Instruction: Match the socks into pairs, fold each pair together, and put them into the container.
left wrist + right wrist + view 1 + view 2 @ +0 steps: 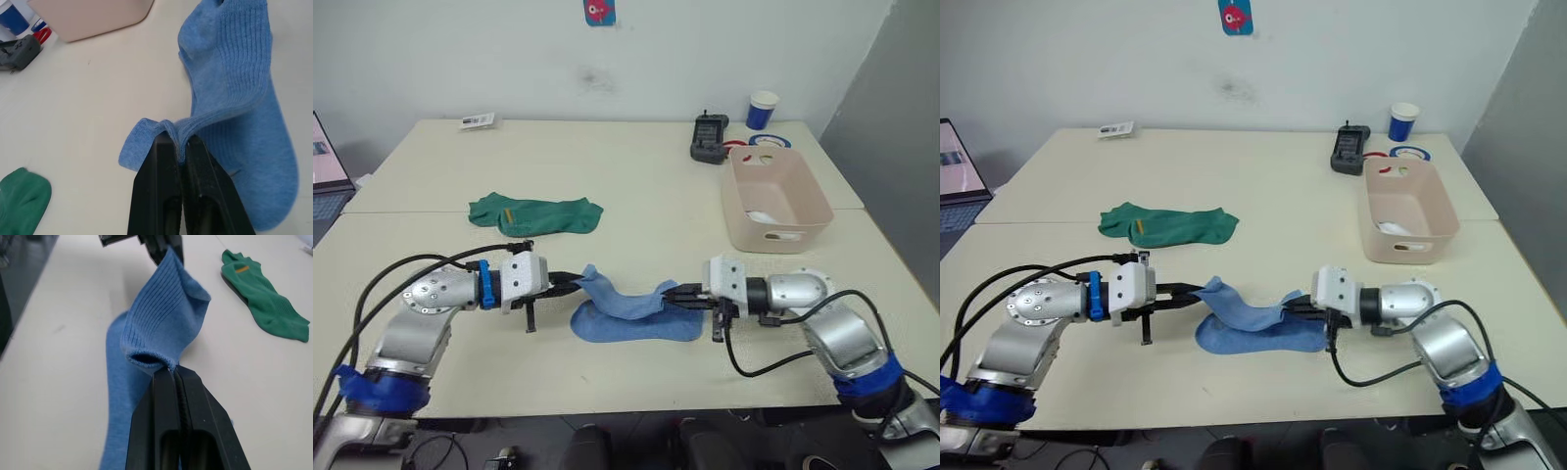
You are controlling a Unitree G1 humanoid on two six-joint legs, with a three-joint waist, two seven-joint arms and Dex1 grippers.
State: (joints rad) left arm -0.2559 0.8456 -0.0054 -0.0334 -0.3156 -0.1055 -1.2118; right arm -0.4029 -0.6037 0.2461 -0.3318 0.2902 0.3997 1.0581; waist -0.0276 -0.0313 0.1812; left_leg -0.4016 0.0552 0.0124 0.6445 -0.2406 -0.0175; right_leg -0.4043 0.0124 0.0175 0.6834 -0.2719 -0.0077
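A light blue sock (619,297) is being held up off the table (636,186) at both ends, stretched between the two arms. One end is being pinched by the left gripper (180,147), whose fingers are clamped tight on a fold of the fabric; the other end is being gripped by the right gripper (172,372), likewise closed on the ribbed cuff. A second light blue sock (636,324) is lying flat on the table directly beneath the raised one.

The dark green pair (536,213) is resting on the table beyond the left arm, well apart from the blue socks, with a small yellow mark showing.

The container (736,208) is standing on the robot's right side of the table, beyond the right arm. Something white (762,216) is lying in its bottom, but what it is cannot be told. Behind the container, a blue-and-white cup (763,109) and a dark handheld device (709,136) are sitting near the far edge.
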